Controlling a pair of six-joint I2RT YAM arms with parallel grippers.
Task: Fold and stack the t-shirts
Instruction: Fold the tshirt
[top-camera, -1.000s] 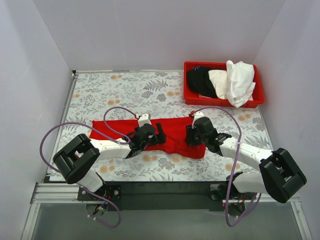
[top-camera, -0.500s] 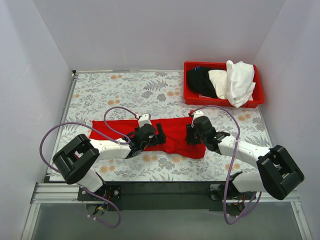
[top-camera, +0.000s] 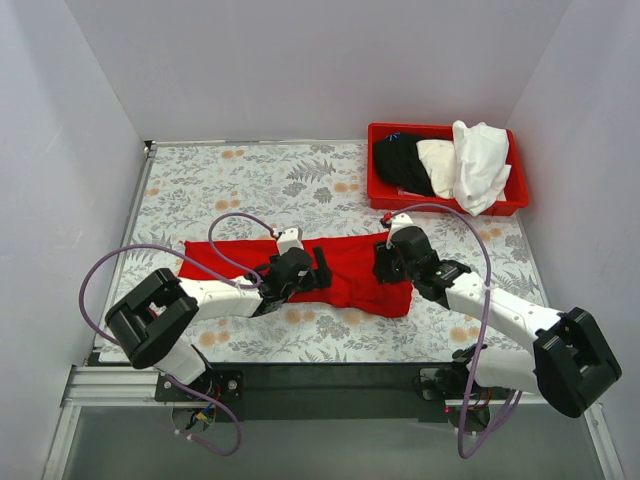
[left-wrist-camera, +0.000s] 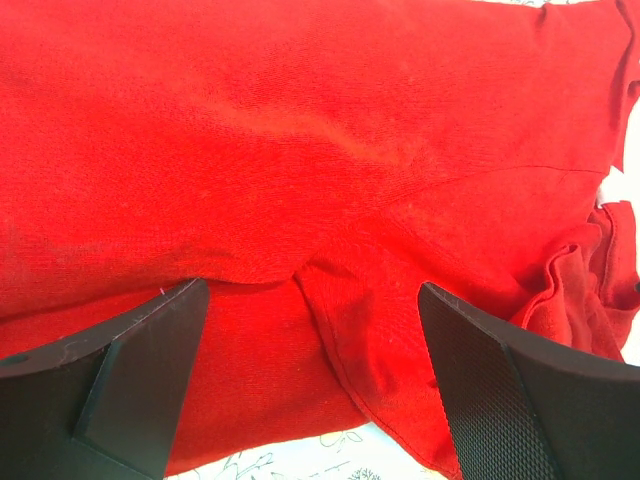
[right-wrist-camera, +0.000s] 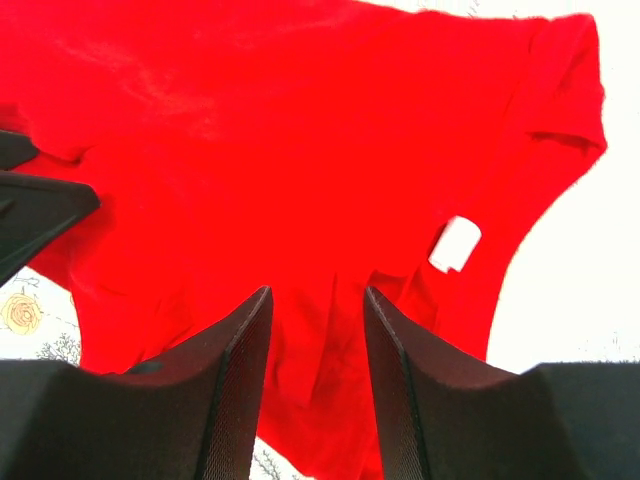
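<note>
A bright red t-shirt (top-camera: 350, 268) lies spread in a long strip across the floral table. My left gripper (top-camera: 322, 268) rests low over its middle. In the left wrist view the left gripper (left-wrist-camera: 310, 390) is wide open, with the red t-shirt (left-wrist-camera: 300, 150) and a folded hem between the fingers. My right gripper (top-camera: 382, 268) is over the shirt's right end. In the right wrist view the right gripper (right-wrist-camera: 315, 390) is open with a narrow gap over rumpled red t-shirt (right-wrist-camera: 280, 130), near the white neck label (right-wrist-camera: 455, 243). Black (top-camera: 400, 165), cream (top-camera: 437, 158) and white (top-camera: 480, 165) t-shirts lie in the bin.
A rigid red plastic bin (top-camera: 445, 207) stands at the back right of the table. The floral tablecloth (top-camera: 260, 180) shows behind the red shirt and along the front edge. Grey walls close in the left, back and right sides.
My right arm has swung its elbow out to the right and its gripper has shifted slightly over the shirt's right end. The left arm and the shirt have not visibly moved.
</note>
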